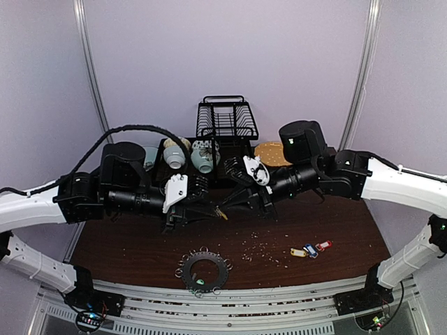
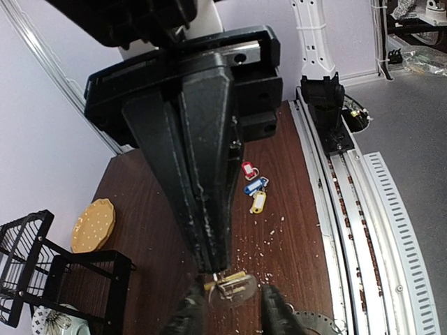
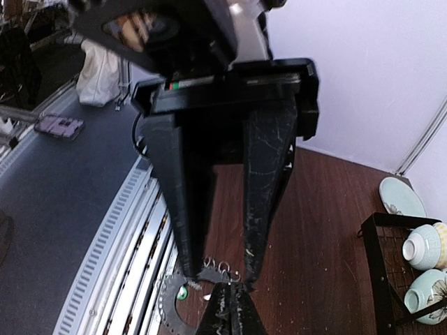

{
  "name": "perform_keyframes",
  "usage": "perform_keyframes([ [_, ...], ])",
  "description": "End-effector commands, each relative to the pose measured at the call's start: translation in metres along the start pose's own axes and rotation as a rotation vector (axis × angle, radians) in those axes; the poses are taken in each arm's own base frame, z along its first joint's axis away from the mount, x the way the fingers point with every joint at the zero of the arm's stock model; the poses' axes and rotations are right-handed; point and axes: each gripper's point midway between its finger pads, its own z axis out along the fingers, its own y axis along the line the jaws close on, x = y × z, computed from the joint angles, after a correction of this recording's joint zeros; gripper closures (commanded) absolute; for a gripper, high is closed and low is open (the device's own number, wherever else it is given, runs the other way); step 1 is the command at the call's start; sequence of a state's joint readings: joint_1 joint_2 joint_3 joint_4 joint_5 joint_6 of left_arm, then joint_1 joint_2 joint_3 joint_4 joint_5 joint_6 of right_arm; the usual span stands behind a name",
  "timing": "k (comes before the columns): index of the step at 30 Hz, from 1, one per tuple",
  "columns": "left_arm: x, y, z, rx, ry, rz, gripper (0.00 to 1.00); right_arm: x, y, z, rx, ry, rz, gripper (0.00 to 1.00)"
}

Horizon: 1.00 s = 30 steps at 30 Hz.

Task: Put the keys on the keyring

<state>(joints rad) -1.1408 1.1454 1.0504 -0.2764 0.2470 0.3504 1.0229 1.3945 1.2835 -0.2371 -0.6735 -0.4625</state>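
The right arm's black fingers (image 2: 202,209) are pressed together, and a small metal key with a pale tag (image 2: 229,283) is pinched at their tips, held above the dark wooden counter (image 1: 140,251). The left arm's black fingers (image 3: 262,195) are spread and set either side of those tips. The flat dark ring-shaped keyring (image 1: 202,271) is seen lower down, flat by the counter's near edge. The red, blue and yellow tagged keys (image 1: 309,250) lie to the right among scattered crumbs (image 1: 258,244), with bare counter beyond them.
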Motion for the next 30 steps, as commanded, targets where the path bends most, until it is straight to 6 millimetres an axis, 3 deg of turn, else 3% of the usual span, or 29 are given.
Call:
perform_keyframes([
  [1,-0.019,0.009,-0.018,-0.092,-0.122,0.019,0.62,-0.028,-0.011,-0.018,0.096,-0.181,0.016,1.00],
  [5,-0.029,0.016,-0.038,-0.188,-0.239,0.025,0.60,-0.054,-0.013,-0.038,0.166,-0.434,0.040,1.00],
  [9,-0.041,0.020,-0.041,-0.205,-0.294,0.019,0.62,-0.077,-0.005,-0.053,0.142,-0.643,0.071,1.00],
  [17,-0.067,0.017,-0.040,-0.162,-0.425,0.003,0.66,-0.095,0.013,-0.059,0.042,-0.859,0.076,1.00],
  [25,-0.085,0.004,-0.049,-0.092,-0.523,0.059,0.67,-0.098,0.029,-0.054,-0.047,-0.878,0.025,1.00],
  [30,-0.082,-0.002,-0.043,-0.059,-0.521,0.083,0.68,-0.101,0.045,-0.055,-0.145,-0.857,-0.027,1.00],
])
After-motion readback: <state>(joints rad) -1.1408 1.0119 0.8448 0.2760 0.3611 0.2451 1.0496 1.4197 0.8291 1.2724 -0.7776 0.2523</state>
